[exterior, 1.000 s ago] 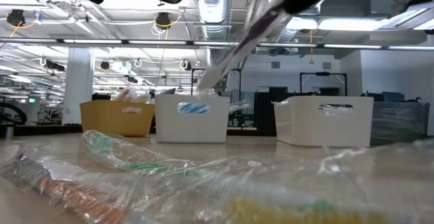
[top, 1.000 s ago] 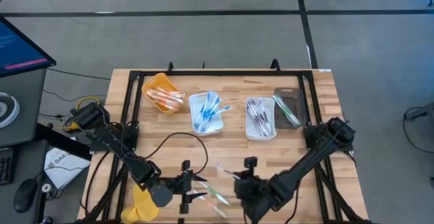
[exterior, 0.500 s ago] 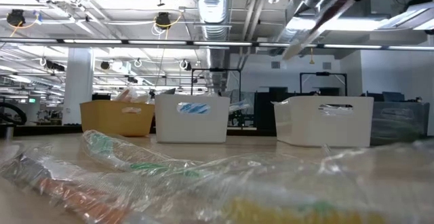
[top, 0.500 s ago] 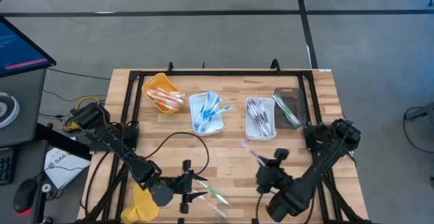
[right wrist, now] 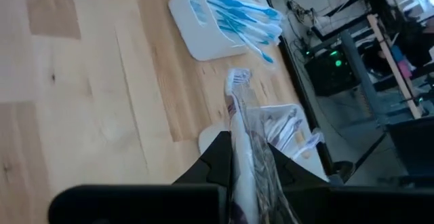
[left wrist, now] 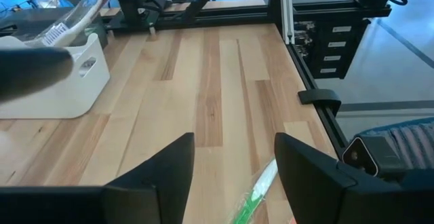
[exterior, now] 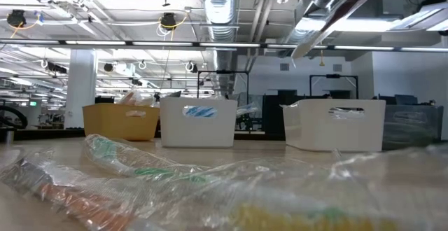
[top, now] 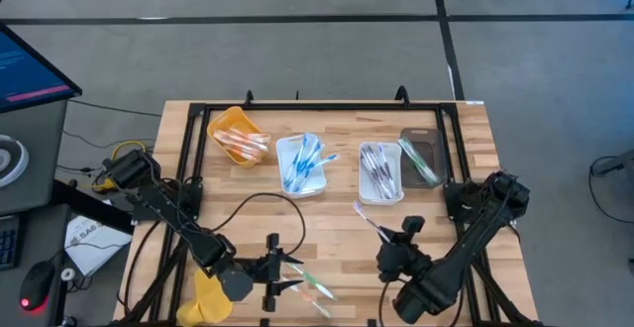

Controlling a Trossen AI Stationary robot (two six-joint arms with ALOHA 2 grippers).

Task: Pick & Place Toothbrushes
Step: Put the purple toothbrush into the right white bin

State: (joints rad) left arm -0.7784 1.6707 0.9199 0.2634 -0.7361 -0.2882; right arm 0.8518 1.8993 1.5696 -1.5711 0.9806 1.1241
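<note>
Lifted right hand (top: 388, 249) now pinches wrapped toothbrush (top: 369, 223).

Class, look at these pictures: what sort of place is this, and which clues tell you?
Probably an open-plan robotics lab or workshop: exposed ceiling ducts, rows of desks with monitors behind, and a pale wooden table in a black metal frame.

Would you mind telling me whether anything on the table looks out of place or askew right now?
Yes: the yellow tray sits skewed while the other trays stand straight in the row. A few wrapped toothbrushes lie loose on the wood by the left gripper, outside any tray. The right gripper holds a wrapped toothbrush above the table.
</note>
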